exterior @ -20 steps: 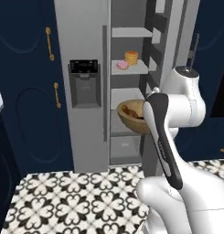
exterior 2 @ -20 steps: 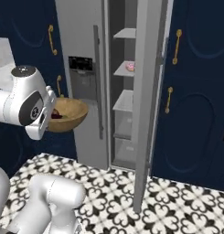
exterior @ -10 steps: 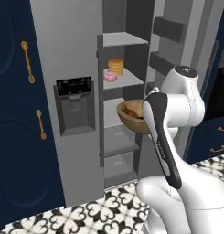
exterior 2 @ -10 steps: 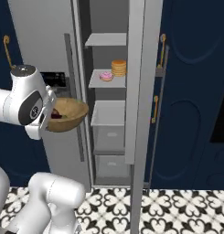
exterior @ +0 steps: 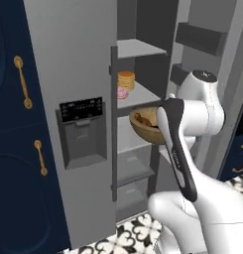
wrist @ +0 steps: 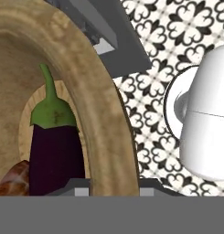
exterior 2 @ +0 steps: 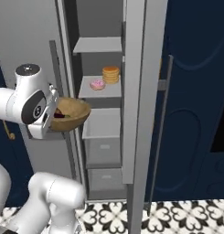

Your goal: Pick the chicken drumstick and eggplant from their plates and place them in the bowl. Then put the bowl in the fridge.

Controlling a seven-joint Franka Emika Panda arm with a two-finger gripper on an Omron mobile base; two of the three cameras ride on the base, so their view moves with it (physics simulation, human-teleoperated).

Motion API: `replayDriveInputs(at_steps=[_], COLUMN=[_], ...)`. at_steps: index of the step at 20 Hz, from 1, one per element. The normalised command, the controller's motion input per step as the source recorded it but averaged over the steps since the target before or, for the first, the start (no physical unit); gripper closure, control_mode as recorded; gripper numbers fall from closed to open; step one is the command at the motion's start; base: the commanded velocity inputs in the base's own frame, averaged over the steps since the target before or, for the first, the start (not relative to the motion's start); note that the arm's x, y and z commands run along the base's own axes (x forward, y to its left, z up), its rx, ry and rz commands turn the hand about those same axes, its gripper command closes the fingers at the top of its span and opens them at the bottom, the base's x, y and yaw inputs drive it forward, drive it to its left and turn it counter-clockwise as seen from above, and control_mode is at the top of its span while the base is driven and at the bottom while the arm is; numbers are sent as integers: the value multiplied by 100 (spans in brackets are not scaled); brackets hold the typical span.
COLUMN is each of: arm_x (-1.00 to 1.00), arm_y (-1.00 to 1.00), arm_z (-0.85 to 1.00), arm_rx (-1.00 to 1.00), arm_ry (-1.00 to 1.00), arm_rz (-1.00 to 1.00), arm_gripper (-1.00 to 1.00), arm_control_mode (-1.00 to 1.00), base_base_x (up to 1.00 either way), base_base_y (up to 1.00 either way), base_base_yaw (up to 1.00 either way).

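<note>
Hand view: pincer [wrist: 107,185] is clenched on the rim of the bowl [wrist: 93,98], one finger inside the wall, one outside. A rim pinch makes sense here, since the bowl is too wide to span. Eggplant [wrist: 54,155] lies on the bowl floor, green stem pointing away from the pincer; chicken drumstick [wrist: 13,183] sits just beside it, touching, mostly cut off at the lower edge. Both loaded, so the first half of the task looks done.

Right base view: bowl [exterior 2: 70,113] is carried roughly level at the end of the arm, well off the floor, just in front of the open fridge [exterior 2: 134,91]. Level carry keeps the food from rolling out.

Fridge door is swung wide, shelves exposed. Middle shelf [exterior 2: 102,90] already holds a pink donut [exterior 2: 97,85] and a stack of pancakes [exterior 2: 111,74]; bowl rides slightly below that shelf, about level with the gap under it.

Left base view: bowl [exterior: 145,126] is at the mouth of the compartment, beside the closed door with the dispenser panel [exterior: 82,131].

My read: insertion step pending, and the free space under the donut shelf is the likely target. Risk: clipping the shelf edge or door frame with the far rim.
</note>
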Motion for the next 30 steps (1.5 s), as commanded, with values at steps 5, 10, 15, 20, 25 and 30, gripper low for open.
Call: replayDriveInputs(at_steps=[5,10,15,20,25,30], arm_x=[0,0,0,0,0,0], arm_y=[0,0,0,0,0,0], arm_z=[0,0,0,0,0,0], arm_rx=[0,0,0,0,0,0], arm_ry=[0,0,0,0,0,0], arm_rz=[0,0,0,0,0,0], arm_gripper=[100,100,100,100,100,100], arm_control_mode=[100,100,100,100,100,100], base_base_x=[54,56,79,58,27,29], base_base_y=[-32,-39,-27,-5,0,-5], base_base_yaw=[0,4,8,15,15,4])
